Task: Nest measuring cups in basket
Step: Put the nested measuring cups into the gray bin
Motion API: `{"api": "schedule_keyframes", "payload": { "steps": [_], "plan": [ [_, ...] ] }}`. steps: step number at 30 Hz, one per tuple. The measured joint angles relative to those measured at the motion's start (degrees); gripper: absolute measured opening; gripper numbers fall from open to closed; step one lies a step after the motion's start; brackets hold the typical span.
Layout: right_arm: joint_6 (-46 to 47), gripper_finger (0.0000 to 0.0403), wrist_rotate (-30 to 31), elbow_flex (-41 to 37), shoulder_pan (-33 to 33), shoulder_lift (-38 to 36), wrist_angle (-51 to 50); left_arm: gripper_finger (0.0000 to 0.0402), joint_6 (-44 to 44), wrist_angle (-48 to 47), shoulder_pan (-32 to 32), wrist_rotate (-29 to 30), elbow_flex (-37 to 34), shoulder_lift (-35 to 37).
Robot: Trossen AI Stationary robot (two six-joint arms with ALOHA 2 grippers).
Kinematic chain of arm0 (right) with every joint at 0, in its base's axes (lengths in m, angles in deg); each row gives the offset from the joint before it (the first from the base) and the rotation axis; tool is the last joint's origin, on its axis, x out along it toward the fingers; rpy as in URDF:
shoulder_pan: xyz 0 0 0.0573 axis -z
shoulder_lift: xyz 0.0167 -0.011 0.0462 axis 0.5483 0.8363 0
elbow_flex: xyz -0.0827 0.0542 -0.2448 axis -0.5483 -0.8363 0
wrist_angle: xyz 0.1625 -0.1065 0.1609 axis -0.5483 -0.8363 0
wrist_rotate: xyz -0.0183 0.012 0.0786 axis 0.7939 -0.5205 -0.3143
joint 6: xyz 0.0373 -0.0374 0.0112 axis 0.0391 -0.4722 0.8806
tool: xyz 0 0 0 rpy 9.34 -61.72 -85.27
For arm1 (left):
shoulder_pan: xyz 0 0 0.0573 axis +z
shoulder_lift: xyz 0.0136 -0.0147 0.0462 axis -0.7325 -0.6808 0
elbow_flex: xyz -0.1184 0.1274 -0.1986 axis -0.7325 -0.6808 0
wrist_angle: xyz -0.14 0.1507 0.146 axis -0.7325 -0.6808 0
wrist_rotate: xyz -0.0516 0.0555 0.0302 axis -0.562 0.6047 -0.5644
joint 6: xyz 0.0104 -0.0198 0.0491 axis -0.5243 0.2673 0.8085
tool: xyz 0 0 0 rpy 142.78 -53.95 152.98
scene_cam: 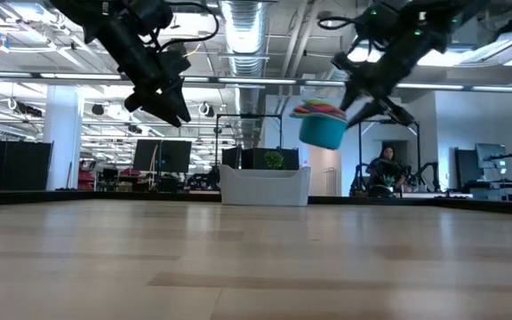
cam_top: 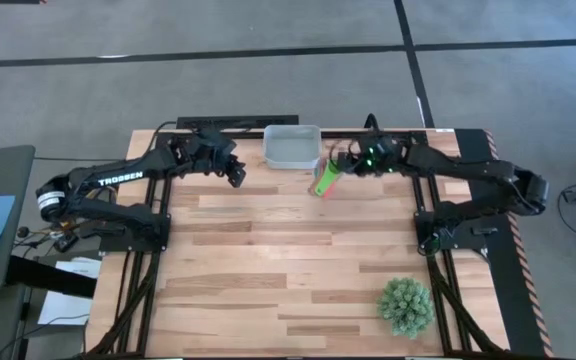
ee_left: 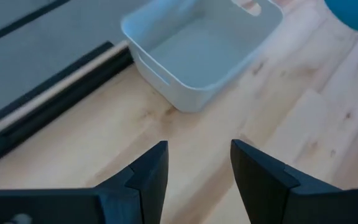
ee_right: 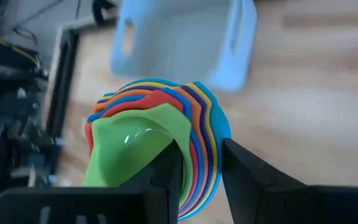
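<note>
The right gripper (ee_right: 197,168) pinched one nested stack of measuring cups (ee_right: 160,137) between its fingers, one basket (ee_right: 179,37) beyond; the left gripper (ee_left: 197,168) gaped empty.

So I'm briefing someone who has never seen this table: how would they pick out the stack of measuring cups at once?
Start at the pale basket at the middle of the wooden table's far edge. Just off its right front corner, the right gripper holds the stack of measuring cups in the air, shut on its rims. It is the only many-coloured thing: green innermost, teal outside, unlike the spiky green plant at the near right.
</note>
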Motion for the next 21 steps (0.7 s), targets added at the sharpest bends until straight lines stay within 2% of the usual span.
{"api": "schedule_keyframes", "payload": {
  "steps": [7,15,21],
  "plan": [
    [-1.1,0.0118,1.6,13.4,3.6,13.4,0.4,0.0162,5.5,2.5,6.6,-4.2,0.0,0.0],
    [6.3,0.0118,6.7,28.0,3.7,29.3,0.6,0.0162,11.4,2.5,14.2,-9.3,0.0,0.0],
    [12.5,0.0118,8.3,35.4,3.6,38.9,-0.4,0.0162,14.8,2.5,18.6,-12.3,0.0,0.0]
  ]
}}
